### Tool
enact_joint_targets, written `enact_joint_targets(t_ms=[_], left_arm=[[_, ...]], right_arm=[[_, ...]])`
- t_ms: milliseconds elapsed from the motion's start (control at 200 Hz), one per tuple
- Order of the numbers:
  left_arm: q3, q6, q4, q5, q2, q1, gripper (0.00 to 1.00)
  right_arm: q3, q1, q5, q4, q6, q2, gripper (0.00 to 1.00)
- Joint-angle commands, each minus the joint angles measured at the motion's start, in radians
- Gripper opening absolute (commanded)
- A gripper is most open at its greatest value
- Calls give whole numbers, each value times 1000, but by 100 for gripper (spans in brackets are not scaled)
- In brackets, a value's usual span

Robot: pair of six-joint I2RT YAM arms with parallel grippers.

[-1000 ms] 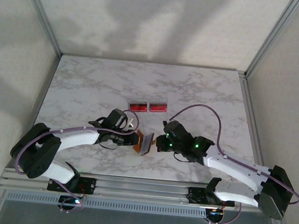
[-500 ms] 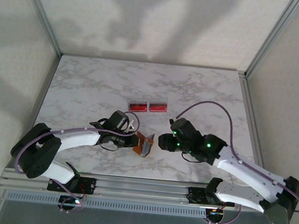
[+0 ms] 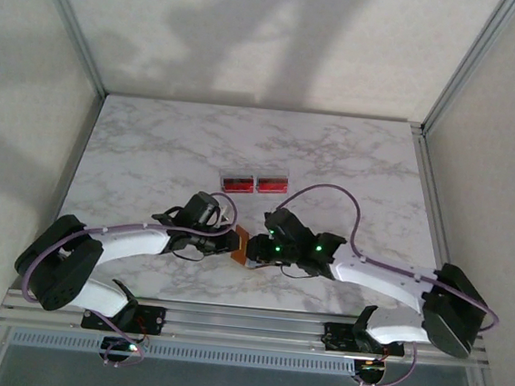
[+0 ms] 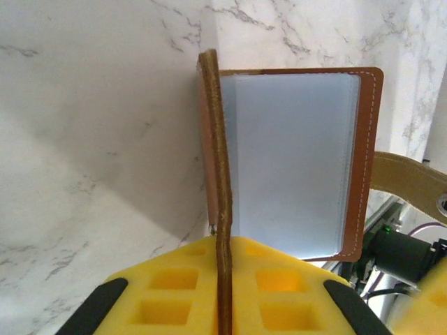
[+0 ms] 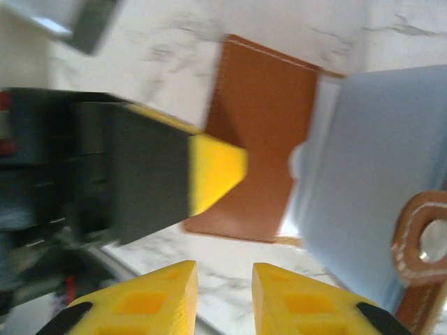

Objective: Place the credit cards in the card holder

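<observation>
The card holder [image 4: 363,160] is a tan-brown leather wallet, held open and upright just above the table. My left gripper [image 4: 223,279] is shut on the edge of one leather flap [image 4: 215,153]. The wallet's inner face is a pale blue-grey pocket panel [image 4: 293,160]; I cannot tell if a card sits in it. Its snap tab [image 5: 422,244] hangs at the right. My right gripper [image 5: 223,293] is open and empty, just short of the wallet [image 5: 265,132]. From above, both grippers [image 3: 233,243] [image 3: 256,248] meet at the wallet [image 3: 243,244]. Two red credit cards [image 3: 237,184] [image 3: 273,185] lie beyond.
The red cards sit in a clear plastic tray [image 3: 256,175] at mid-table, a short way behind the grippers. The left gripper's yellow finger [image 5: 218,167] shows close in the right wrist view. The table's near edge and metal rail [image 3: 245,320] lie a short way in front of the wallet.
The right gripper pulled back a little to the right, then came in to the left and now sits against the wallet. The left gripper kept holding the wallet in place.
</observation>
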Motion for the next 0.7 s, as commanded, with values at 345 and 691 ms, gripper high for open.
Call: enact_joint_targets(t_ms=[345, 691], left_arm=[[2, 53, -42, -45, 24, 27, 32], [30, 123, -214, -267, 13, 26, 34]], right_arm=[[10, -56, 205, -168, -65, 204, 22], [82, -43, 233, -257, -97, 325, 21]])
